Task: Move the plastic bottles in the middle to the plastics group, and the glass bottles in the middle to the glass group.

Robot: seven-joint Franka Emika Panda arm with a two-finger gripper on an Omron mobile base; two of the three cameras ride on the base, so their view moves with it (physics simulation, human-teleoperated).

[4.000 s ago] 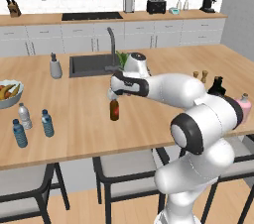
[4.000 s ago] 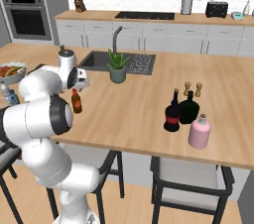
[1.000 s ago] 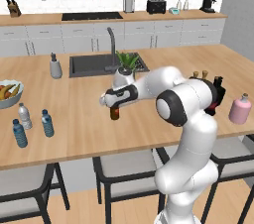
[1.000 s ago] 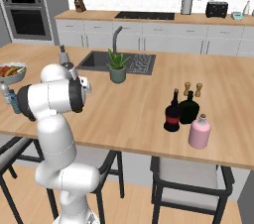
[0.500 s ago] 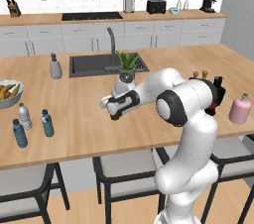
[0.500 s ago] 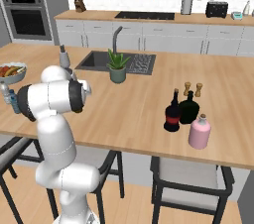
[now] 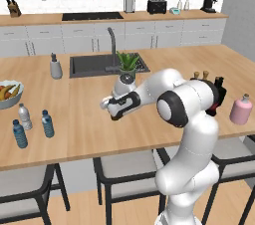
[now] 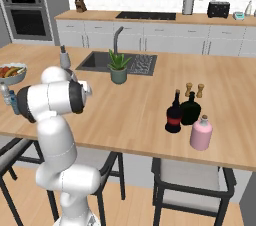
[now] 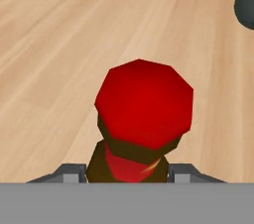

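Observation:
A slim brown glass bottle [image 9: 130, 161] with a red cap [image 9: 144, 103] stands upright on the wooden island. My gripper [image 9: 128, 171] is shut on its body just below the cap, one finger against each side. From the left base camera the gripper [image 7: 112, 111] sits mid-counter and hides that bottle. The tall black bottle with a red label [image 8: 173, 112] stands with the glass group: a squat black bottle [image 8: 191, 108] and a pink bottle [image 8: 201, 132]. At the left stand a pale water bottle [image 7: 24, 116] and two blue ones [image 7: 47, 123] [image 7: 20, 133].
A fruit bowl [image 7: 10, 95] sits at the far left edge. The grey soap dispenser [image 7: 56, 66], sink [image 7: 92, 64] and potted plant [image 7: 128, 62] lie behind my gripper. Two wooden shakers [image 8: 194, 90] stand behind the glass group. Stools line the near edge.
The jaws have closed in from wide apart onto the brown bottle. The hand has turned slightly over it; the bottles have stayed in place.

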